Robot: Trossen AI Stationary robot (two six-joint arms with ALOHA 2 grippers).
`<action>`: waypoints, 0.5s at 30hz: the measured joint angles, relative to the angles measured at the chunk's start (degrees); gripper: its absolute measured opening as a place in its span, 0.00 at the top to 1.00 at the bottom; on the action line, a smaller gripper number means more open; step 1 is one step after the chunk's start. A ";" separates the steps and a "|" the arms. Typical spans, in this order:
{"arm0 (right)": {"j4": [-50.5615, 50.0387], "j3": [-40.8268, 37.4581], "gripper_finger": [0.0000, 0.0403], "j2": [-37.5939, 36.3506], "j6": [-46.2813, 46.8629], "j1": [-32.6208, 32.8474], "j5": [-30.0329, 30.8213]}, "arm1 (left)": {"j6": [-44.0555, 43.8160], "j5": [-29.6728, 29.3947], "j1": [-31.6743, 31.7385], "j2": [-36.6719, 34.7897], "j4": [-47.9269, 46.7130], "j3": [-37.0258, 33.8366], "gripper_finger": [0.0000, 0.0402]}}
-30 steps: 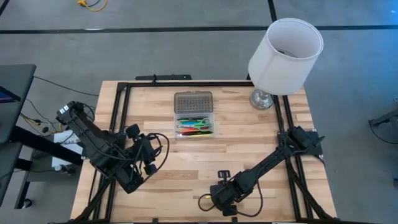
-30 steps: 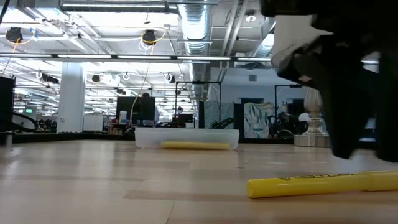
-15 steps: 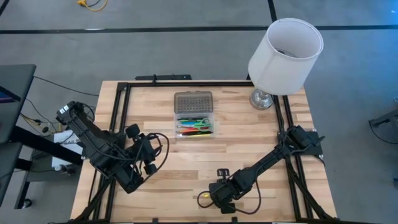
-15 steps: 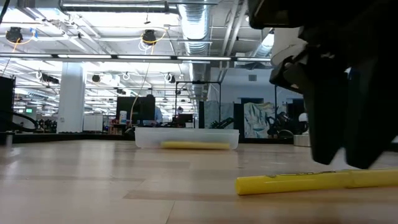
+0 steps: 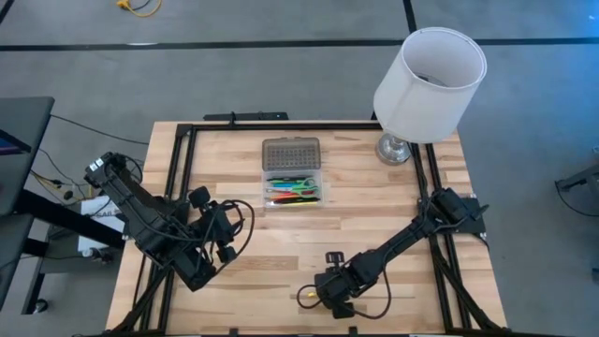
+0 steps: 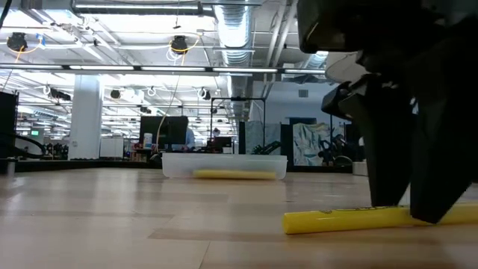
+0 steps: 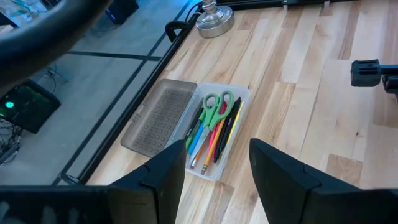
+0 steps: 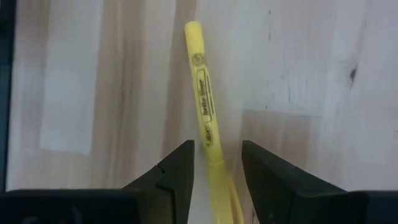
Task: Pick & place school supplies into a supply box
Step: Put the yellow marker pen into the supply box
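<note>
Right pincer (image 8: 214, 171) sits low at the near edge of the counter (image 5: 281, 262), fingers spread and straddling a yellow highlighter (image 8: 204, 106) that lies flat on the wood. Right wrist view: the marker's body runs between the two fingers, a gap on either side, no pinch yet. Low view agrees: dark fingers down at the marker's far portion, tips at counter level, marker resting on the surface. Judged purpose: the fingers bracket the barrel across its width so that closing would grip it squarely, not end-on.

Supply box (image 5: 294, 187) stands mid-counter toward the far side, well apart from the highlighter. Its dotted grey lid (image 7: 158, 115) is folded open flat beside the clear base, which leaves the tray reachable from above. Green-handled scissors (image 7: 216, 111) and several pens and pencils lie lengthwise in the base, so most supplies look packed; the yellow marker appears to be a remaining item.

Left pincer (image 7: 214, 180) hangs spread and empty over the counter's left side, waiting, its camera looking toward the box. White lamp (image 5: 429, 84) stands at the far right corner, clear of the work.

Change from the earlier frames: the right arm has drifted left along the marker and dropped lower, so the fingers now reach the wood. Marker has shifted slightly leftward in the low view. Left arm and box unchanged.
</note>
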 joint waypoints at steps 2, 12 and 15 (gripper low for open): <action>0.37 -0.39 0.69 0.00 0.00 0.32 0.01 | -0.07 -0.01 0.00 0.00 0.00 0.00 0.57; -2.45 -0.94 0.70 -0.08 4.08 0.43 1.00 | -0.09 -0.09 0.00 0.00 0.00 0.00 0.57; -3.42 -0.94 0.74 -0.11 5.96 0.32 1.65 | -0.09 -0.13 0.00 0.00 0.00 0.00 0.57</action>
